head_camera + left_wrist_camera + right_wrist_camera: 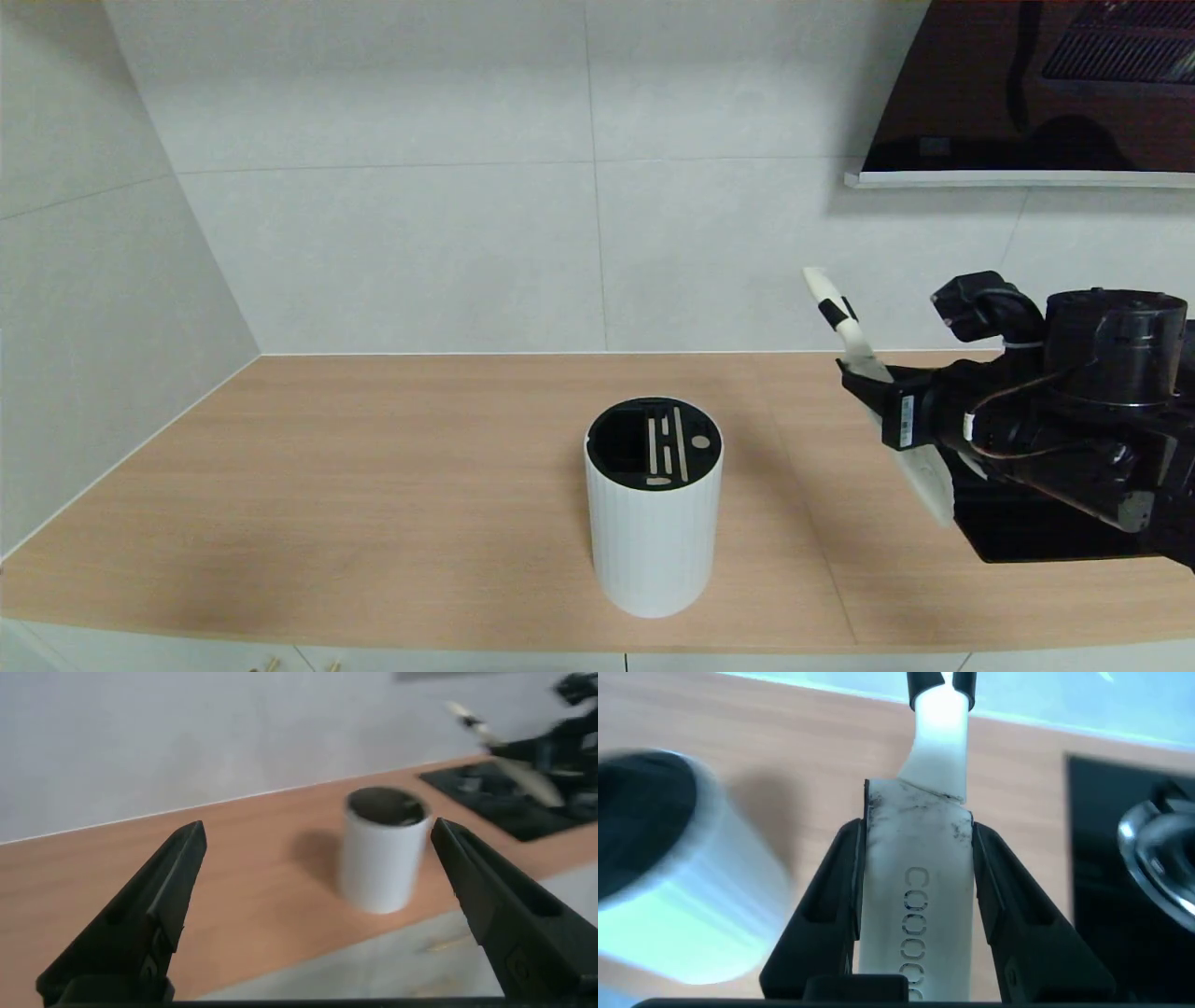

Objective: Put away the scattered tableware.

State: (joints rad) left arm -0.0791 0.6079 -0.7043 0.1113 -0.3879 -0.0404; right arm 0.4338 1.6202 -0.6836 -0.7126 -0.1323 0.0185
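white knife (pixel 926 481) with a black-banded handle clamped in right gripper (pixel 917 840), left gripper (pixel 316 831) spread wide

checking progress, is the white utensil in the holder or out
Out. The right gripper holds the white utensil in the air, beside the holder.

Kitchen corner: a pale wood countertop (pixel 373 485) runs along a grey-tiled wall (pixel 392 252).

A dark, glossy range hood (pixel 1027 84) with a light strip along its lower edge hangs on the wall at upper right. Below it, a black cooktop (pixel 1018 546) sits at the counter's right end, and the right wrist view shows a shiny metal ring (pixel 1158 859) on the cooktop, partly cut off at the edge. The large wall tiles meet the counter in a straight line at the back and turn the corner on the left. White cabinet fronts (pixel 467 661) show beneath the counter's front edge.
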